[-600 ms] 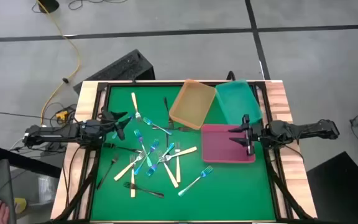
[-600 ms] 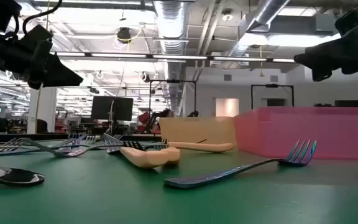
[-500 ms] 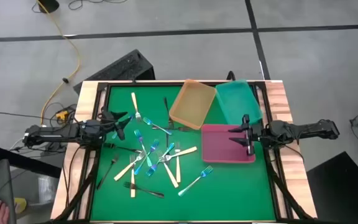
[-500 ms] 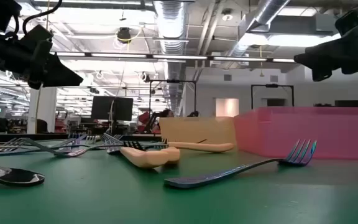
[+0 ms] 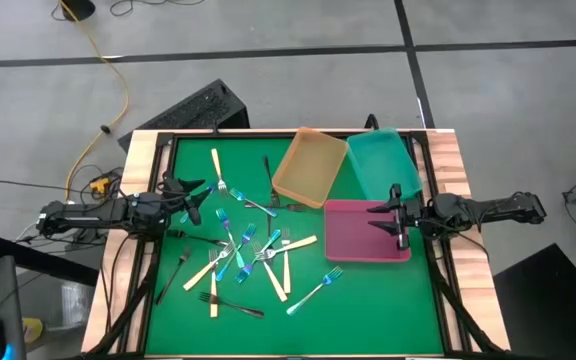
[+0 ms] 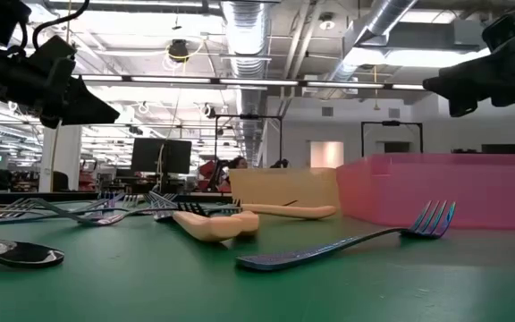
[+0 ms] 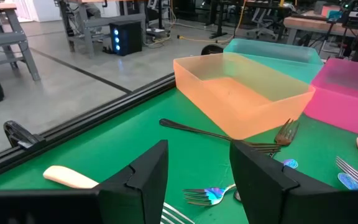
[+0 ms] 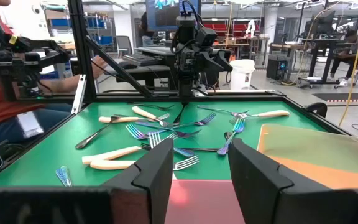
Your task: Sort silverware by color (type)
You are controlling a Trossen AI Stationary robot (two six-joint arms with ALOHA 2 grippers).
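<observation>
Several forks lie flat in a loose heap (image 5: 248, 250) on the green mat at mid-table: cream-handled, iridescent blue-teal and black ones, some crossing each other. One blue-teal fork (image 5: 315, 290) lies apart toward the near edge, close in the low view (image 6: 347, 241). A cream-handled fork (image 5: 217, 168) and a black fork (image 5: 267, 175) lie toward the far side. My left gripper (image 5: 193, 197) (image 7: 197, 180) hangs open above the heap's left side. My right gripper (image 5: 396, 215) (image 8: 201, 174) hangs open over the pink tray's right part. Neither touches anything.
Three trays stand at the table's far right: the orange tray (image 5: 310, 167), the teal tray (image 5: 383, 165) and the pink tray (image 5: 358, 240) nearer. A raised black rim and wooden border (image 5: 148, 150) frame the mat. Bare green mat (image 5: 368, 310) lies along the near edge.
</observation>
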